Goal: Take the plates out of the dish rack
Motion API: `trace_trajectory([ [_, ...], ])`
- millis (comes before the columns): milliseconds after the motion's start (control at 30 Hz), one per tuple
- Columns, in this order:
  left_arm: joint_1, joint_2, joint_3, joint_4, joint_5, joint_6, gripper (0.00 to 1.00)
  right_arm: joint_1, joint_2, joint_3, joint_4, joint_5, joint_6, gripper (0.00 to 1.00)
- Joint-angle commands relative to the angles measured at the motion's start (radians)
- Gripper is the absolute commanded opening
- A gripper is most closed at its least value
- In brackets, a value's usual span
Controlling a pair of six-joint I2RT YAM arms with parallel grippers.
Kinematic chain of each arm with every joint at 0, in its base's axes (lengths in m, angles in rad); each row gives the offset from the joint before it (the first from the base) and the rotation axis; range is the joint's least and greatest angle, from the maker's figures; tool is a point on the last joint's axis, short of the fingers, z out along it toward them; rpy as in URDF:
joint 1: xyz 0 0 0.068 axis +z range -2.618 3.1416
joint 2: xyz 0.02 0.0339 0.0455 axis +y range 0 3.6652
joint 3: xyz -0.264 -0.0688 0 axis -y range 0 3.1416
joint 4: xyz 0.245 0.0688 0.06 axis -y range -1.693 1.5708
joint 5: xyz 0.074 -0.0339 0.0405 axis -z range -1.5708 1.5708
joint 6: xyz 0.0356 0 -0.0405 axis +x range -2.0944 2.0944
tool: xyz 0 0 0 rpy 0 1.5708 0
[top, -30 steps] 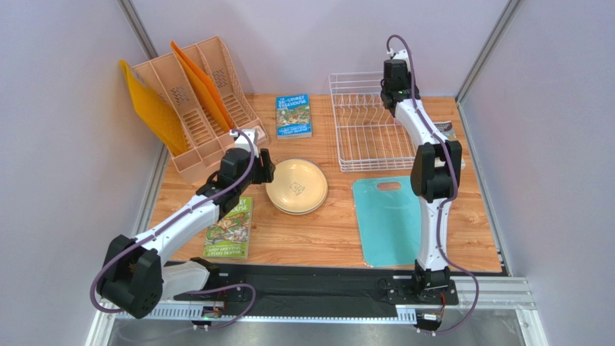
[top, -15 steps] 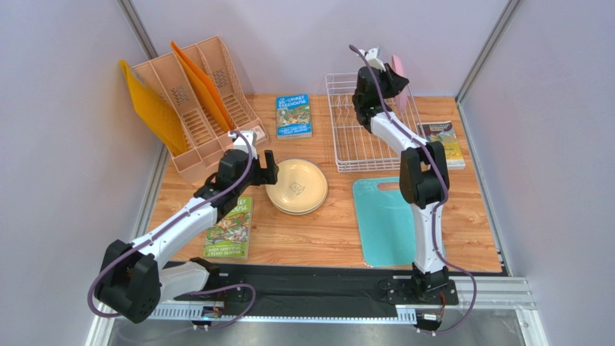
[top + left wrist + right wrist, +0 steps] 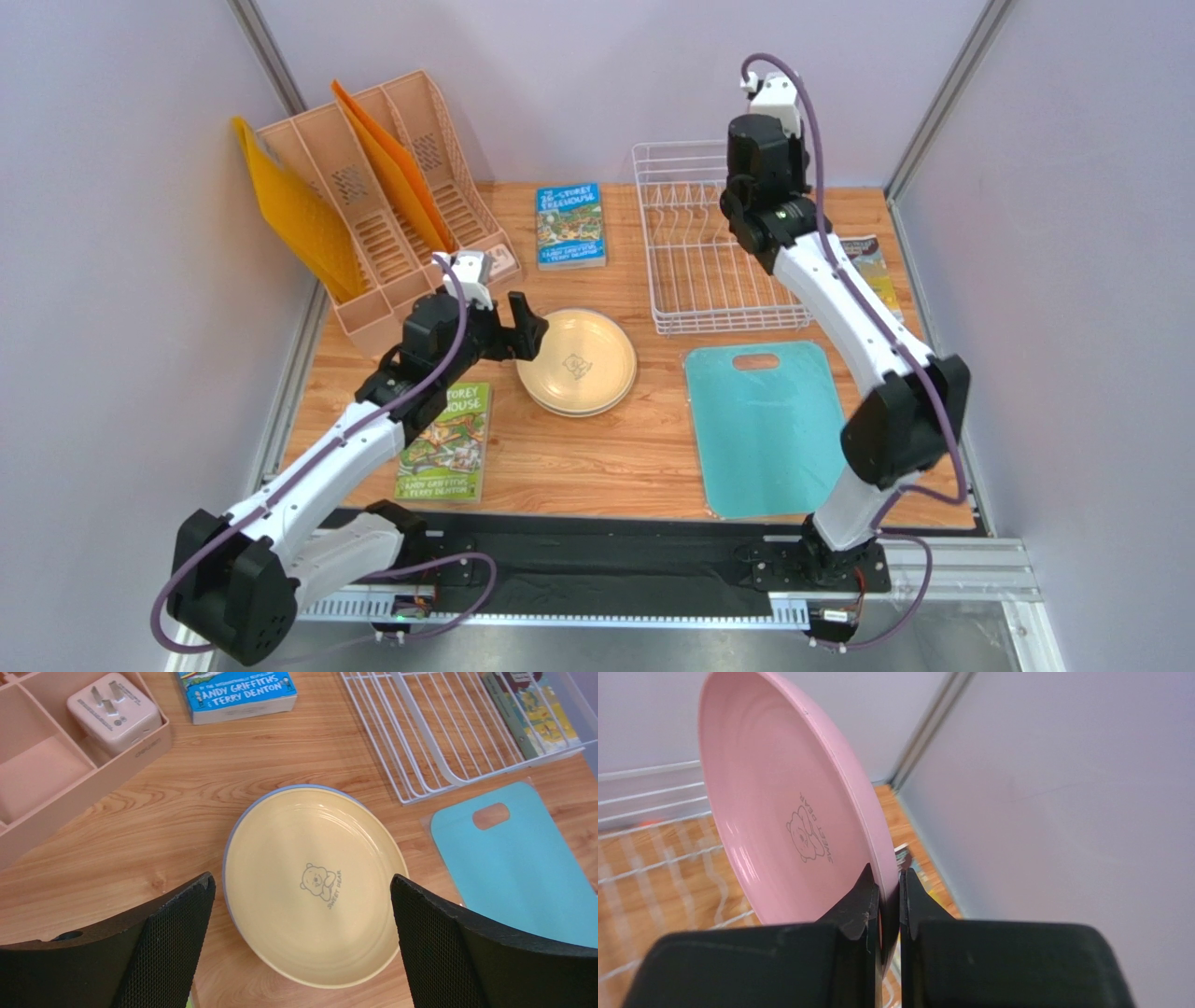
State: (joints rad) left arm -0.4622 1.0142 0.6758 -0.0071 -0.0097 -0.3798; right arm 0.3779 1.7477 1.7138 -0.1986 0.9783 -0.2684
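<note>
Pinching pink plate rim, R claw raised over dish rack

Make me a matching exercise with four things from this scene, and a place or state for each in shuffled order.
1 pink plate
2 yellow plate
3 left gripper
4 cutting board

A open, near the yellow plate
B rim clamped in the right gripper
C teal, flat on the near side of the rack
D on top of a blue plate

Pairs: 1-B, 2-D, 3-A, 4-C
</note>
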Motion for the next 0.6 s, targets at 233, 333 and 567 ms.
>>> trace_trajectory([
  [233, -0.001, -0.039, -0.008, 0.09, 0.169, -0.062, 0.99, 0.127, -0.456, -0.384, -0.358, -0.688, 0.59, 0.0],
  [333, -0.001, -0.048, -0.03, 0.128, 0.192, -0.082, 0.99, 0.128, -0.528, -0.495, -0.313, -0.818, 0.656, 0.01],
  [567, -0.012, -0.025, -0.035, 0.199, 0.241, -0.122, 0.99, 0.131, -0.613, -0.632, -0.202, -1.016, 0.767, 0.02],
])
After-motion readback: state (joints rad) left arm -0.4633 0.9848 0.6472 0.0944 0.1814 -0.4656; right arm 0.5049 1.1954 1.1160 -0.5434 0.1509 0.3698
